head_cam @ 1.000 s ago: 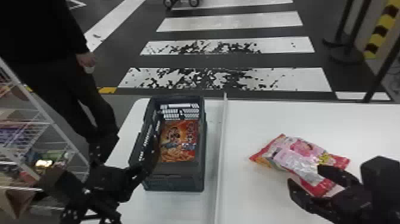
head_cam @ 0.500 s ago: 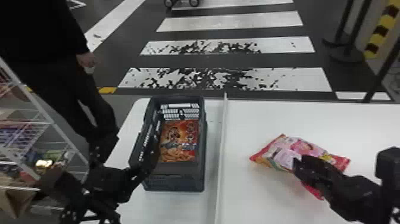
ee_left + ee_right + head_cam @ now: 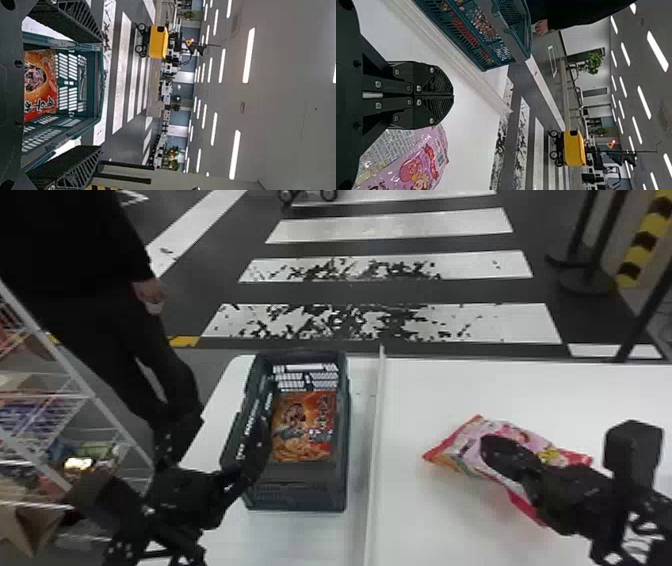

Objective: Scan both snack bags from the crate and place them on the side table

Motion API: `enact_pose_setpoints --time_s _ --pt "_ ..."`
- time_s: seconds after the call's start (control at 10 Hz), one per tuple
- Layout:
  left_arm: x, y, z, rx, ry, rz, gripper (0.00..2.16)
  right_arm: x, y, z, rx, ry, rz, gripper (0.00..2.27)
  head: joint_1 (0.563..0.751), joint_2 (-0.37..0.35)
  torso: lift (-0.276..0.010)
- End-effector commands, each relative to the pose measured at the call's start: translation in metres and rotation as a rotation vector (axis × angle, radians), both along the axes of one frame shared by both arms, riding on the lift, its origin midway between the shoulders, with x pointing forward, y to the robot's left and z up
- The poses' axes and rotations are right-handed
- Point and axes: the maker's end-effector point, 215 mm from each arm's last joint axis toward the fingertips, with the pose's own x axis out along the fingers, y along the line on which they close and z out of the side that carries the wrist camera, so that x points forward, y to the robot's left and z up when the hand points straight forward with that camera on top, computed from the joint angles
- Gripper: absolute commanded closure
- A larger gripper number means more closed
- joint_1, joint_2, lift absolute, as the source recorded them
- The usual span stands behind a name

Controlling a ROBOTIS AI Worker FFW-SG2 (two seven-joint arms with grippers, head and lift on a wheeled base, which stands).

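the right gripper (image 3: pixel 487 444) has its two fingers pressed together with nothing between them; it is over the pink snack bag (image 3: pixel 452 445), and i can't tell whether it touches it. in the right wrist view the pink bag is beside those fingers, not in their grip. the left gripper (image 3: pixel 215 427) is spread wide and empty, at the near left of the dark crate (image 3: pixel 300 492). the orange snack bag (image 3: pixel 305 427) lies inside the crate; the pink one rests on the white tabletop (image 3: pixel 480 390), right of the raised divider (image 3: pixel 378 415). a second ago the right fingers were apart; they have since come together and the gripper has moved left across the pink bag.
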Motion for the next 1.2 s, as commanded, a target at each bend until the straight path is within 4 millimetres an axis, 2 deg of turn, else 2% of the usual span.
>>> enact_pose_setpoints --time_s 0.0,0.3,0.5,0.7,0.8,1.1 --pt "-0.001 0.000 0.000 0.001 0.000 -0.002 0.03 0.012 0.000 -0.007 0.007 -0.008 0.012 2.13 0.695 0.199 -0.098" --pt "0.000 -0.001 0.000 0.001 0.000 -0.005 0.04 0.029 0.000 -0.023 0.019 -0.025 0.032 2.13 0.695 0.199 -0.098" --pt "0.001 -0.001 0.001 0.000 -0.003 -0.009 0.04 0.025 0.004 -0.036 0.009 -0.008 0.051 2.13 0.695 0.195 -0.098" --pt "0.001 -0.002 0.000 -0.001 -0.002 -0.011 0.04 0.029 0.005 -0.059 -0.023 0.037 0.056 2.13 0.695 0.196 -0.098" --pt "0.001 -0.002 0.000 -0.001 0.000 -0.010 0.04 0.032 0.005 -0.063 -0.029 0.045 0.053 2.13 0.695 0.196 -0.098" --pt "0.001 -0.001 0.000 0.000 -0.001 -0.011 0.04 0.047 -0.006 -0.077 -0.066 0.063 0.015 2.13 0.695 0.189 -0.098"
